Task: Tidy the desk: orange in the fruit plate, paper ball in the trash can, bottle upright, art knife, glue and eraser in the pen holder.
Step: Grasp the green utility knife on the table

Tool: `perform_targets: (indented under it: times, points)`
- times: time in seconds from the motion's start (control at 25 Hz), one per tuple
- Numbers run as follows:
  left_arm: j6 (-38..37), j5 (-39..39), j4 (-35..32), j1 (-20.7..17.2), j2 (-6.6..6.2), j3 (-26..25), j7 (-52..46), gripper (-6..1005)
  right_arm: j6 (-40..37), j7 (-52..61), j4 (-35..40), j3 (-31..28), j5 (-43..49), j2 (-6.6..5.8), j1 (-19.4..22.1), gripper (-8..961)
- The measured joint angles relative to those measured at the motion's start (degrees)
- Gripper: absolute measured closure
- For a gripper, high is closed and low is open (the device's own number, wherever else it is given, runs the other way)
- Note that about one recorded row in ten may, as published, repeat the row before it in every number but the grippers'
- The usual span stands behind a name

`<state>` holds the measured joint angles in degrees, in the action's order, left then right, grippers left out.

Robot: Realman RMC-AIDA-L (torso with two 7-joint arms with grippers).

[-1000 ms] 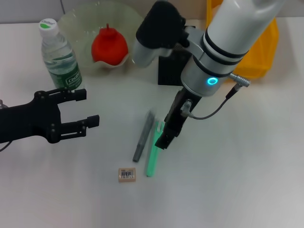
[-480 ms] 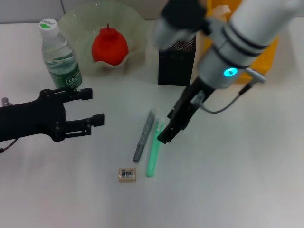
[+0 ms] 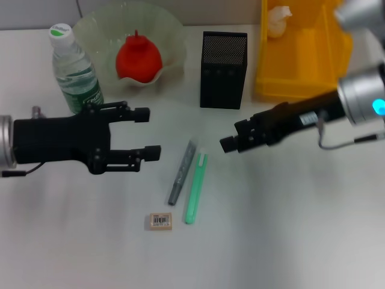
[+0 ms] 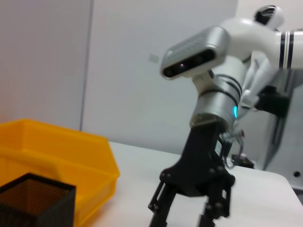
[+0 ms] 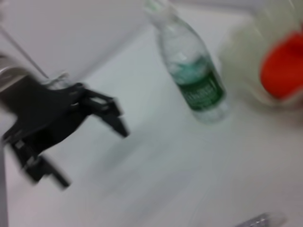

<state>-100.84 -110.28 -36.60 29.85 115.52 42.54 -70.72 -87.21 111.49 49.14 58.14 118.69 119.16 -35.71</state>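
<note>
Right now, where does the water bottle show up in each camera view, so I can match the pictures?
Head view: the bottle stands upright at far left, beside the fruit plate.
Left wrist view: not in it.
Right wrist view: the bottle stands upright near the picture's middle.
Shared landmark: the orange in the fruit plate, beside the bottle in both views.

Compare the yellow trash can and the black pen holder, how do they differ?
The trash can is bright yellow solid plastic; the pen holder is black metal mesh. The trash can is wide and low; the pen holder is narrow and taller than wide. The trash can holds the paper ball; nothing shows in the pen holder. Both stand upright, side by side.
</note>
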Motion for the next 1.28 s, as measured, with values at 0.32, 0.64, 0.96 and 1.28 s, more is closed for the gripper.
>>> perform_targets:
  times: [0.32,0.64,0.96,1.28]
  points:
    - [0.0,0.0,-3.7,3.4,0.11,5.2,-1.5,221,3.3,-25.8,-12.2,-4.4,-9.6,-0.15,8.0,216]
    - [1.6,-8.5,-19.8,13.3,3.03,21.3,-1.6,226,6.3,-31.1,-17.9,-9.7,-9.8,-0.16,9.2,216]
    - [10.0,-13.2,-23.9,17.7,2.88,37.2,4.9,227,8.9,-34.8,-19.5,-12.1,-10.1,0.17,11.6,216]
    - [19.2,-17.2,-26.3,21.5,1.82,54.9,8.8,229,10.3,-35.6,-20.5,-12.7,-11.0,0.19,11.8,216]
